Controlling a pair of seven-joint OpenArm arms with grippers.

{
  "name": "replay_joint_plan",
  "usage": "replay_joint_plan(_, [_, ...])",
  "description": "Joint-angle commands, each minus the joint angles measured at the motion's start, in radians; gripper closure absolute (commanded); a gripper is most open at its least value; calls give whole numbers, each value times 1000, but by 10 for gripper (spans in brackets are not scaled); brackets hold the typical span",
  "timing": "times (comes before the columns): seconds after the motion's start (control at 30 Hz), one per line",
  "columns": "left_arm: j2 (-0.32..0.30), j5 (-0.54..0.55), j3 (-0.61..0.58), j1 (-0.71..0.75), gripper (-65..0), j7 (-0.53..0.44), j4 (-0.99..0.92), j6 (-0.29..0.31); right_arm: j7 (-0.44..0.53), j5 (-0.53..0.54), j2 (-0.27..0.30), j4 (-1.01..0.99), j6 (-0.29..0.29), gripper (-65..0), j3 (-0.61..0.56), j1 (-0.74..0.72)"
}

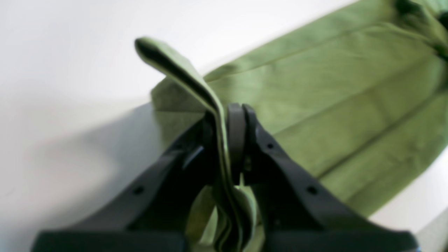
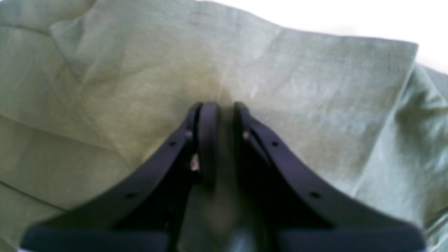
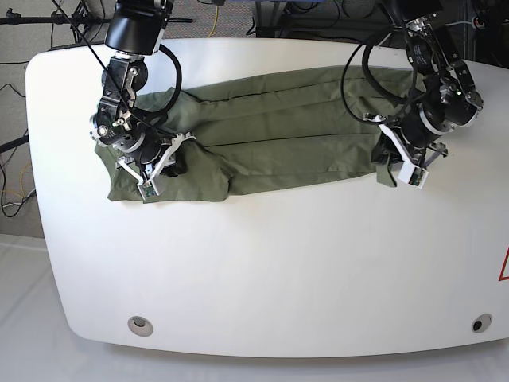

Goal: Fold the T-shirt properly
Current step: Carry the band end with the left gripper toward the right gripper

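The olive-green T-shirt (image 3: 278, 135) lies folded into a long band across the far half of the white table (image 3: 278, 263). At the band's right end in the base view, my left gripper (image 3: 387, 157) pinches the cloth. The left wrist view shows this left gripper (image 1: 227, 112) shut on a raised fold, with the T-shirt (image 1: 332, 105) stretching away behind it. My right gripper (image 3: 171, 161) is at the band's left end. In the right wrist view the right gripper (image 2: 218, 108) is shut on the T-shirt (image 2: 140, 87), with fabric bunched between its fingers.
Two round grommets (image 3: 141, 323) (image 3: 477, 324) sit near the table's front corners. A red mark (image 3: 504, 267) shows at the right edge. Cables and stands (image 3: 71, 16) crowd the space behind the far edge.
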State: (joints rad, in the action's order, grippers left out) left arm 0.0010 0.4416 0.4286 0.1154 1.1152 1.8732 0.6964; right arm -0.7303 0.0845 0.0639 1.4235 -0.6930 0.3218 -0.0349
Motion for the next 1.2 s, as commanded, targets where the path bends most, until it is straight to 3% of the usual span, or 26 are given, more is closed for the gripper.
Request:
replay_joint_plan(0.0, [17, 17, -33, -9, -12, -13, 21, 2, -41, -39, 3, -4, -5, -81, -2, 3])
replay_joint_plan(0.23, [38, 15, -138, -12, -10, -14, 7, 2, -48, -31, 4, -1, -5, -79, 2, 1])
replay_joint_plan(0.77, [106, 16, -179, -36, -7, -10, 0, 2, -47, -26, 5, -5, -5, -77, 0, 0])
replay_joint_plan(0.93, [118, 16, -246, -36, -6, -31, -13, 2, -57, -21, 6, 0, -5, -78, -2, 0])
replay_joint_plan(1.17, [118, 13, -352, -25, -7, -92, -28, -85, -72, -19, 7, 3, -5, -78, -3, 1])
